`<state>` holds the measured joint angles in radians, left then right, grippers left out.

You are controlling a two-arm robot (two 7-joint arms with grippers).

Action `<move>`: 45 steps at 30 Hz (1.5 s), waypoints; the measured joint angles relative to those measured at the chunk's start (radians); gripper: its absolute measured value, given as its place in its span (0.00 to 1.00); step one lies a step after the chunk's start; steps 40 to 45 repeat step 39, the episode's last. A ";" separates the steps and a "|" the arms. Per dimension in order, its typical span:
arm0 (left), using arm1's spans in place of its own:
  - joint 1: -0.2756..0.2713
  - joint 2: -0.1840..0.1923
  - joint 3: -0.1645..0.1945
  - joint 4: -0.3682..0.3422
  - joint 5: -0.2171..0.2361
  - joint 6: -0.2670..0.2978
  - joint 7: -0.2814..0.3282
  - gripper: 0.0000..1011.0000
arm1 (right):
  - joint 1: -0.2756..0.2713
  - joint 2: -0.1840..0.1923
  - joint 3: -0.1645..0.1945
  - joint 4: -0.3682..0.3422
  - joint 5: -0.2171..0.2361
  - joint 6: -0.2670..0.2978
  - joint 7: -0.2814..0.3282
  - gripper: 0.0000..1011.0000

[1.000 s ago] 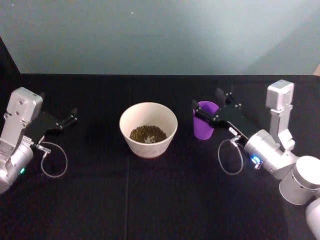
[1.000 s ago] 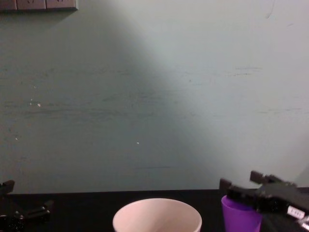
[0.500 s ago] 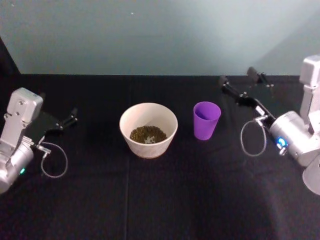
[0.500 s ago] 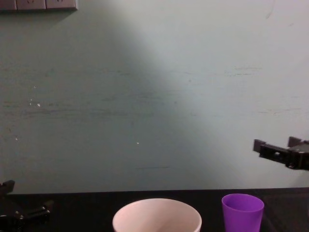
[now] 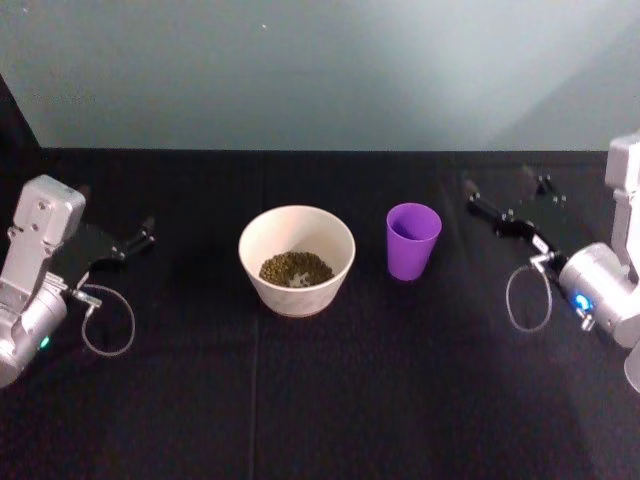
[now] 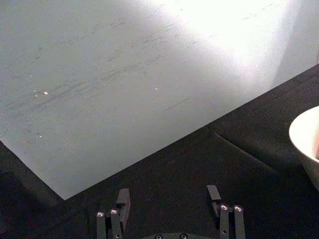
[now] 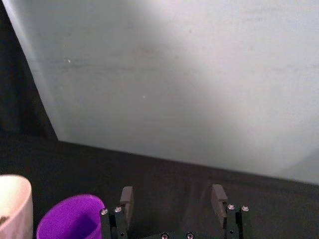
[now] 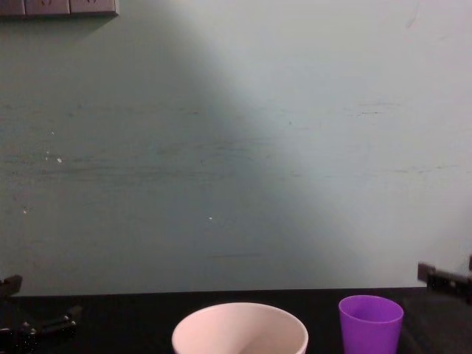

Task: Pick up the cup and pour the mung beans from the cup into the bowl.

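Observation:
The purple cup stands upright on the black table, just right of the cream bowl, with nothing touching it. Brownish-green mung beans lie in the bottom of the bowl. My right gripper hangs open to the right of the cup, well apart from it. In the right wrist view the open right gripper has the cup off to one side and the bowl's rim beyond it. My left gripper rests open at the table's left, far from the bowl; the left wrist view shows its open fingers.
A black cloth covers the table, and a pale wall stands close behind it. In the chest view the bowl and cup sit at the bottom, with the right gripper at the right edge.
My right gripper, which was around the cup one second ago, has drawn back to the right. The cup stays upright in place. The left arm has not moved.

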<state>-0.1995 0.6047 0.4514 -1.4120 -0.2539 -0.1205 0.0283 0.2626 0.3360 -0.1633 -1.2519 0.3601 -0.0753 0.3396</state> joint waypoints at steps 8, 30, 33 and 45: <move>0.000 0.000 0.000 0.000 0.000 0.000 0.000 0.99 | -0.008 -0.014 -0.005 0.042 -0.022 -0.007 -0.005 0.99; 0.000 0.000 0.000 0.000 0.000 0.000 0.000 0.99 | -0.008 -0.014 -0.007 0.040 -0.022 -0.008 -0.008 0.99; 0.000 0.000 0.000 0.000 0.000 0.000 0.000 0.99 | -0.008 -0.014 -0.007 0.040 -0.021 -0.008 -0.008 0.99; 0.000 0.000 0.000 0.000 0.000 0.000 0.000 0.99 | -0.007 -0.013 -0.007 0.040 -0.021 -0.008 -0.007 0.99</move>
